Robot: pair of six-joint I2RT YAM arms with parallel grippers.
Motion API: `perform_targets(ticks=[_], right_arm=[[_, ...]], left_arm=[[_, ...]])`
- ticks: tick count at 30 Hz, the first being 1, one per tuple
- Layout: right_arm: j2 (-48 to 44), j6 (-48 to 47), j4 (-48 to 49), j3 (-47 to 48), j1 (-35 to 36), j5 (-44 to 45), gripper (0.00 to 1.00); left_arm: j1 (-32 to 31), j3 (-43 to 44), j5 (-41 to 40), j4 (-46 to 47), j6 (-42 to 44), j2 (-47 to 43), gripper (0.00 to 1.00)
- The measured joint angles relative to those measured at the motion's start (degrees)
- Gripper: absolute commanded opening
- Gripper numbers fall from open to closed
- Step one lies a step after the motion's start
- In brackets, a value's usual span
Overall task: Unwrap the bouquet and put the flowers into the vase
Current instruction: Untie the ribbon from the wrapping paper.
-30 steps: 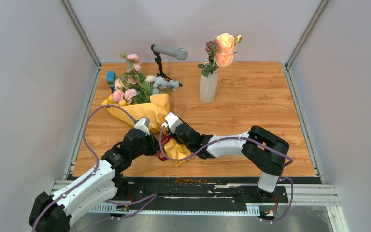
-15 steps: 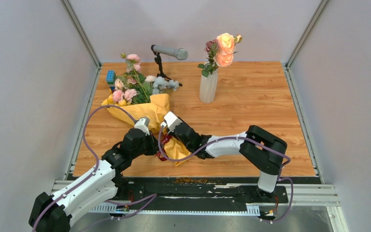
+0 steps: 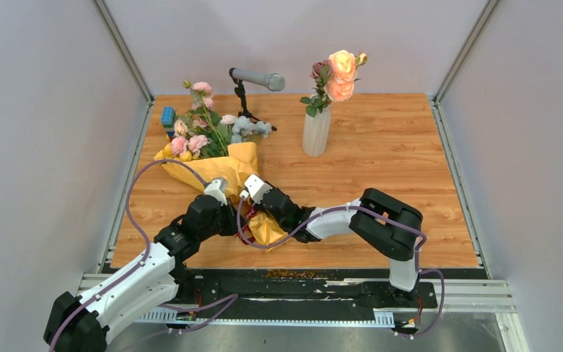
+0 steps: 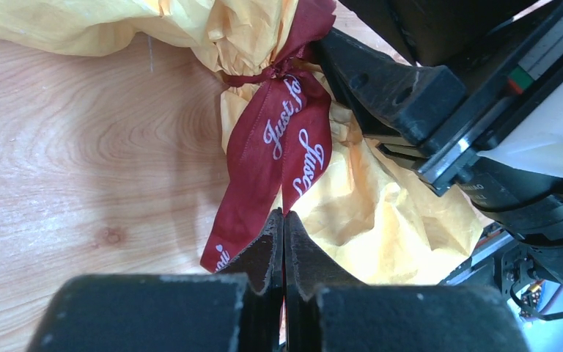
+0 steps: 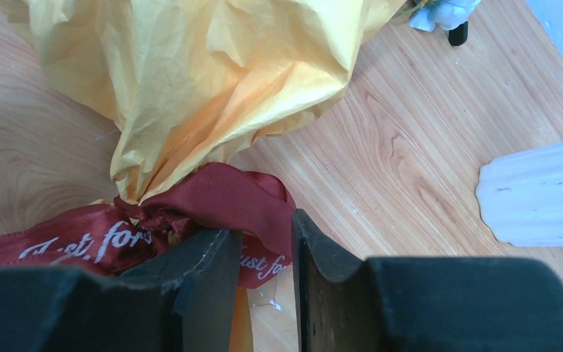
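The bouquet [image 3: 220, 170] lies at the table's left, its pink, cream and pale blue flowers [image 3: 205, 128] spilling from orange-yellow paper [image 5: 212, 66]. A dark red ribbon [image 4: 275, 147] ties its neck. My left gripper [image 4: 284, 214] is shut on a tail of that ribbon. My right gripper [image 5: 264, 238] is open, and a loop of the ribbon [image 5: 220, 194] sits between its fingers [image 5: 315, 257]. The white ribbed vase [image 3: 316, 132] stands at the back and holds peach roses [image 3: 341, 73].
A grey microphone [image 3: 256, 78] on a black stand is at the back, left of the vase. A small blue object [image 3: 168, 116] lies by the bouquet's flower heads. Both wrists crowd together over the ribbon knot. Metal rails border the table.
My right arm's elbow has slid left and its wrist has pushed slightly toward the knot, with the jaws a little narrower. The left arm has not moved.
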Motion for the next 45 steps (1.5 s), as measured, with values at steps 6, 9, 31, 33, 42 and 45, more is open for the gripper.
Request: perform_targets(ticks=[6,9,31,33,42,45], right_arm=[[1.8,-2.6,1.6,0.9,0.0,0.9,0.00],[1.8,-3.6,2.5,0.9,0.0,1.7,0.00],[0.2,-1.6,3.5,-1.4,0.3,13.2,0.00],[-0.5,-0.6,2.6,-1.4,0.3,13.7,0.00],[-4.0,5.5,-2.3,-2.3,-0.2,15.0,0.00],[-4.9,7.4,-3.9,-3.3,-0.9,15.0,0.00]], left_arm=[[0.3,0.0,0.1,-0.3,0.4,0.0,0.00],[0.3,0.0,0.1,-0.8,0.5,0.0,0.00],[3.0,0.0,-1.3,-1.8,0.8,0.1,0.00],[3.6,0.0,-1.4,-1.9,0.8,0.1,0.00],[7.6,0.0,-1.4,-2.4,0.8,-1.1,0.00],[8.8,0.0,-1.4,-2.4,0.8,-1.7,0.00]])
